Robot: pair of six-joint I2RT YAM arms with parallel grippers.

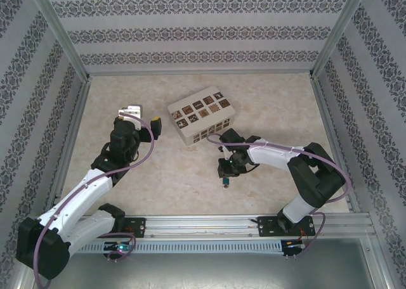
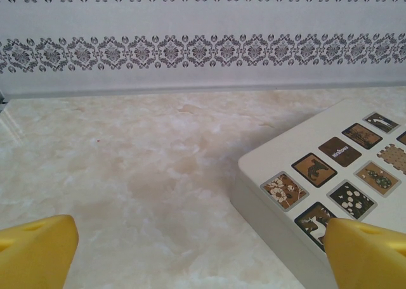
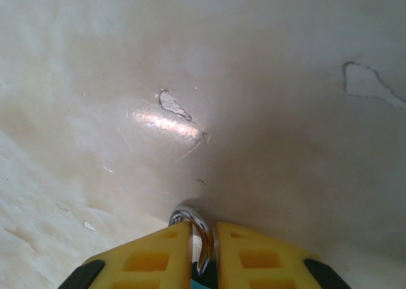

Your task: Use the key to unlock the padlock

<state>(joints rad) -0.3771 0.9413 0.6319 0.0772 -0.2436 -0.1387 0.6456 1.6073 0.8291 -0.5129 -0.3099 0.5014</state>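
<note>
Top external view
- Table: a marbled beige tabletop (image 1: 158,181) inside walls papered with dark ornamental bands.
- Box: a cream rectangular box with dark square pictures on its lid (image 1: 202,116) lies at an angle near the middle of the table.
- Left gripper (image 1: 139,119): yellow fingers spread wide with nothing between them, just left of the box and apart from it.
- Right gripper (image 1: 225,173): pointed down at the table, just in front of the box's near edge.
- Padlock: the tiny padlock with a blue body and thin silver shackle (image 1: 225,183) shows as a small blue spot right under the right gripper, on the table, well apart from the left gripper.

Left wrist view
- Left gripper (image 2: 203,257): one yellow fingertip (image 2: 35,251) in the lower left corner and one in the lower right, far apart, bare table between them.
- Box (image 2: 266,200): to the right, its near corner beside the right-hand fingertip.

Right wrist view
- Right gripper (image 3: 204,231): the yellow fingers (image 3: 158,260) stand close together, a narrow slot between them.
- Padlock (image 3: 202,248): its silver shackle rises in that slot, curved end toward the table; a bit of blue body shows at the bottom edge.
- Grip: a thin dark gap runs along the shackle's right side, so I cannot tell whether the fingers clamp it.
</note>
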